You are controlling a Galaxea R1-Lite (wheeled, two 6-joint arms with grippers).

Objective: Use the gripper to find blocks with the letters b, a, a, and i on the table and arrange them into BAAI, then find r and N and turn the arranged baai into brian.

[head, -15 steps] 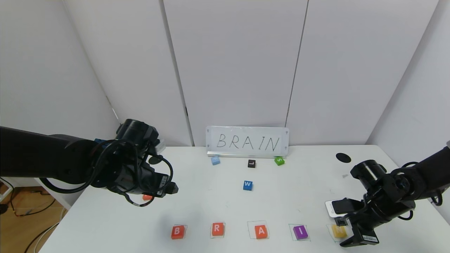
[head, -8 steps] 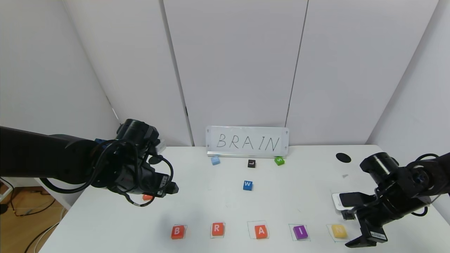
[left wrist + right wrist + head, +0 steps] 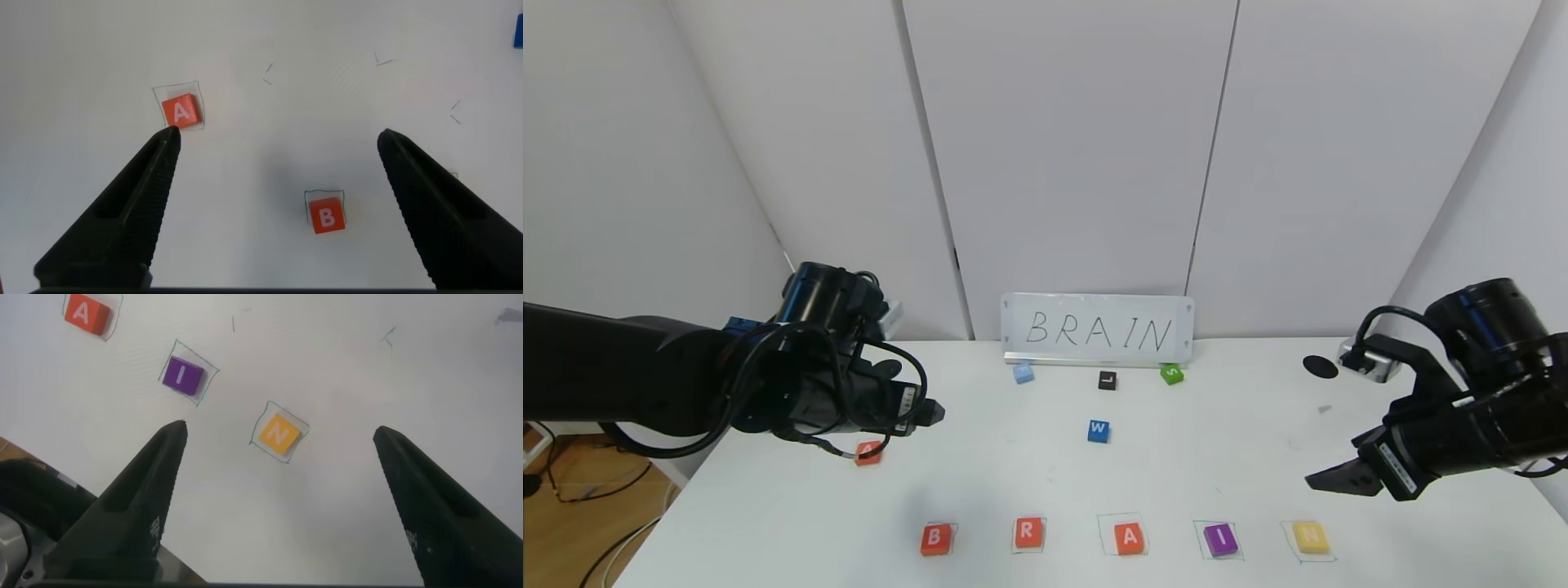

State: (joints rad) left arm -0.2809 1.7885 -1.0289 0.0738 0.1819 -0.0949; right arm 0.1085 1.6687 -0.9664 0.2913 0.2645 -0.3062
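Observation:
Along the front of the white table (image 3: 1217, 441) five tiles lie in pen-drawn squares: orange-red B (image 3: 935, 539), orange-red r (image 3: 1027, 532), orange-red A (image 3: 1129, 539), purple I (image 3: 1221, 540) and yellow N (image 3: 1311, 537). A second orange-red A (image 3: 868, 452) lies apart at the left, partly under my left arm's cable. My left gripper (image 3: 935, 412) hovers open above the table; its wrist view shows the A (image 3: 181, 112) and the B (image 3: 327, 217) below the left gripper (image 3: 279, 137). My right gripper (image 3: 1339, 480) is open and empty, raised above and right of the N (image 3: 279, 434), with the I (image 3: 181, 376) beside it.
A white sign reading BRAIN (image 3: 1097, 329) stands at the back. In front of it lie a light blue tile (image 3: 1023, 373), a black L tile (image 3: 1107, 380), a green S tile (image 3: 1171, 374) and a blue W tile (image 3: 1098, 430). A black round hole (image 3: 1320, 367) is at the back right.
My right gripper has opened, left the N in its square, and risen back to the right. The left arm has shifted slightly, uncovering more of the spare A.

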